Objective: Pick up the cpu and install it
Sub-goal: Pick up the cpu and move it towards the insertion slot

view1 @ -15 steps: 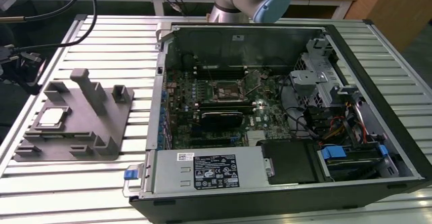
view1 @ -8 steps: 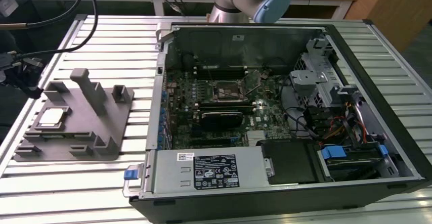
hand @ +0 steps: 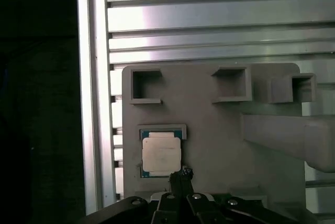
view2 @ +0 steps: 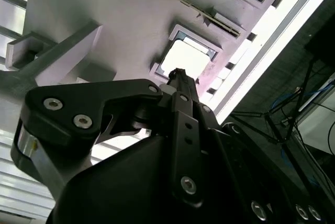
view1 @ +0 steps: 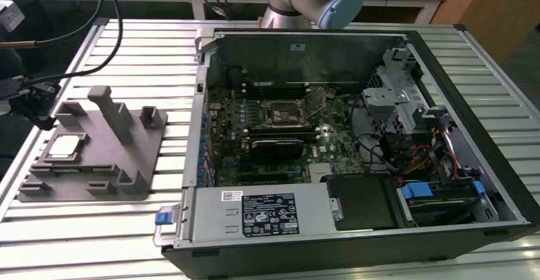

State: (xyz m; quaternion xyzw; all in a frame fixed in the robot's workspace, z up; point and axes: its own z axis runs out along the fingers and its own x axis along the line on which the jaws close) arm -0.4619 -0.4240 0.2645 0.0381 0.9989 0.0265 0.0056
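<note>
The cpu [hand: 162, 154] is a small silver-topped square lying flat in a recess of the grey tray [hand: 220, 130]. In the exterior view the cpu [view1: 66, 146] sits at the tray's [view1: 126, 160] left side. My gripper [hand: 180, 174] hangs above the tray just beside one edge of the cpu, its dark fingers pressed together with nothing between them. In the second wrist view the gripper [view2: 178, 74] points at the bright cpu [view2: 187, 57] from above. The black socket [view1: 284, 112] with its metal frame sits on the motherboard inside the open computer case.
The open computer case [view1: 472, 122] fills the exterior view's right, with drive bays, cables and a power supply [view1: 253, 212]. Upright posts [view1: 110, 112] rise from the tray near the cpu. Black cables [view1: 76, 46] hang at the exterior view's left. The slatted metal table [view1: 143, 52] carries everything.
</note>
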